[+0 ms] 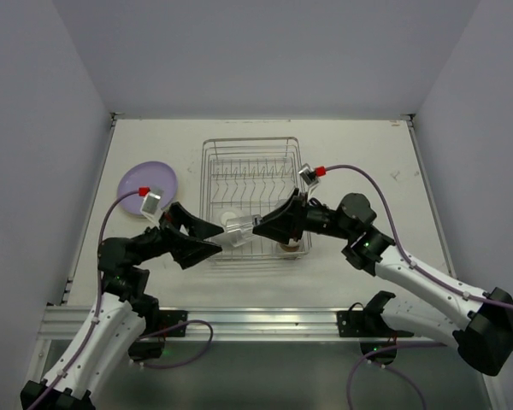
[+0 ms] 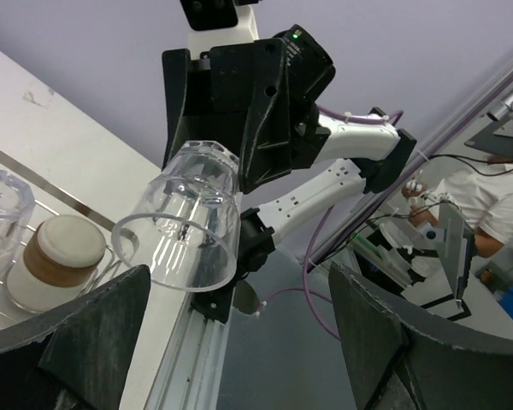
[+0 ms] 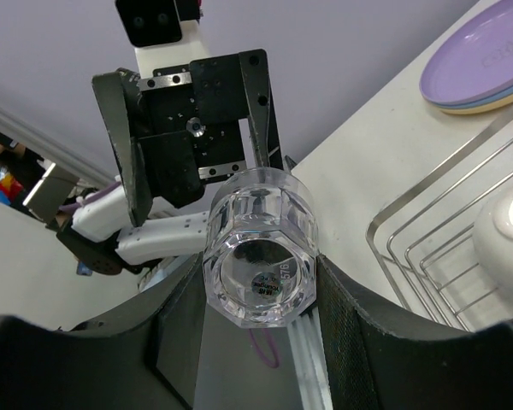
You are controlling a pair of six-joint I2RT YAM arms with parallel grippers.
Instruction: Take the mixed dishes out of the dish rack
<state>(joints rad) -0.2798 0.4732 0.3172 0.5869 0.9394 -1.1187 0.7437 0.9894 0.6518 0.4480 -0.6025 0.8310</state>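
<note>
My right gripper point(image 1: 258, 226) is shut on a clear glass point(image 1: 237, 231) and holds it on its side above the front edge of the dish rack point(image 1: 250, 154). In the right wrist view the glass point(image 3: 259, 256) sits base-first between the pads point(image 3: 363, 333). My left gripper point(image 1: 215, 243) is open, facing the glass's open rim. In the left wrist view the glass point(image 2: 188, 231) hangs just above the left finger point(image 2: 77, 337), untouched. A brown cup point(image 1: 291, 247), a white bowl point(image 3: 506, 243) and another clear glass point(image 2: 0, 205) stay in the rack. The purple plate point(image 1: 147, 189) lies on the table to the left.
The purple plate tops a stack with blue and tan rims point(image 3: 487, 101) left of the rack. The metal rail point(image 1: 239, 320) runs along the table's near edge. Grey walls close in the back and both sides.
</note>
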